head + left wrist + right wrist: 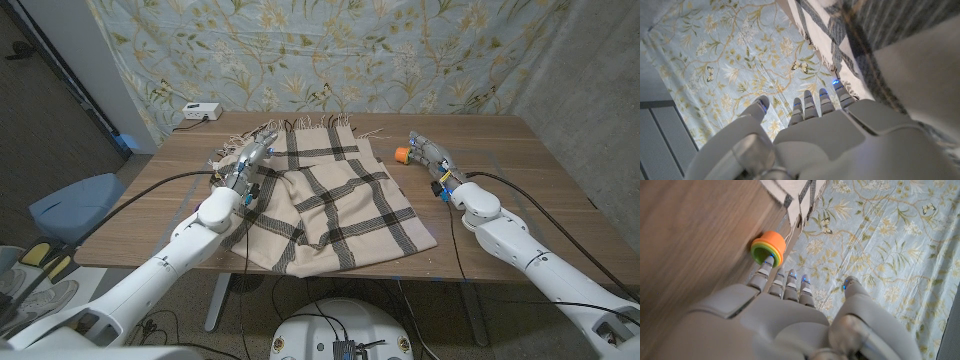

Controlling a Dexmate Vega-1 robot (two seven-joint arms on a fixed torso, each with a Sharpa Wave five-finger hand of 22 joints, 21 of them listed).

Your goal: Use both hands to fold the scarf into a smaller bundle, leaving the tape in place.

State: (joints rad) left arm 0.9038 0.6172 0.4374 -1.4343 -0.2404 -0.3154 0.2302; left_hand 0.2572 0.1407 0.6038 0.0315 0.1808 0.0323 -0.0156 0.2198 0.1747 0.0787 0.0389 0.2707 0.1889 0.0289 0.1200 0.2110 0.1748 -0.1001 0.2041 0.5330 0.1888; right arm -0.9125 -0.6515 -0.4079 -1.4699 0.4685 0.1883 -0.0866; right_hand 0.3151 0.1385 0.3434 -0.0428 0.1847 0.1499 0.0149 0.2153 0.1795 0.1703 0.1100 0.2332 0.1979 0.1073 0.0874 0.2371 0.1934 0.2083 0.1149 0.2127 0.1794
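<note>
Left hand (243, 167) open-fingered at the far left edge of the plaid scarf (325, 195), right hand (432, 160) released beside the orange tape (402, 153) on the counter (520, 150).

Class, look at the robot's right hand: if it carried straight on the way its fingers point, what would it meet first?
Most likely the orange and green tape roll, which lies just off the fingertips of the right hand. Whether they already touch is unclear.

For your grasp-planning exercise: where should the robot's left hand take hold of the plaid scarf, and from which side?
Grip the scarf at its far left fringed corner, coming from its left edge, where the left hand already sits. That corner lies loose on the table.
</note>
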